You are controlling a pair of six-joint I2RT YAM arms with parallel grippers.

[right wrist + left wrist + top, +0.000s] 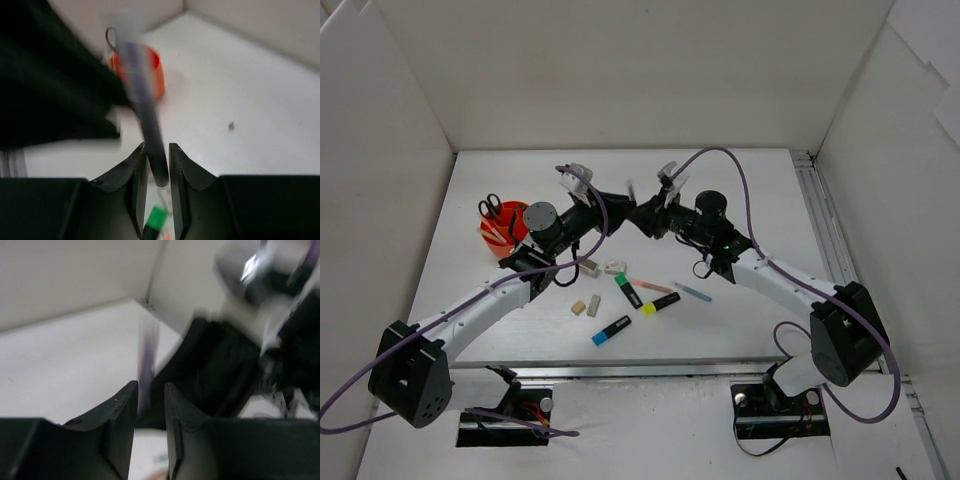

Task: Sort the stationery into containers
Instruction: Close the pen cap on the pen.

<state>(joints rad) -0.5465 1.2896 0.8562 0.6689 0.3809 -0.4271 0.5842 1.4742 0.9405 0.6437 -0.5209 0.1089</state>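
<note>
Top external view shows both arms bent in over the white surface [760,200]. The left hand [626,203] and right hand [650,215] meet tip to tip at a thin pen [633,190]. The round orange plastic holder [500,245] stands to their left.

Left wrist view shows the pen as a purple blur in a narrow gap. I cannot tell if it is gripped.

Right wrist view shows flat black fingers [139,172] squeezing the pen's dark end.
</note>
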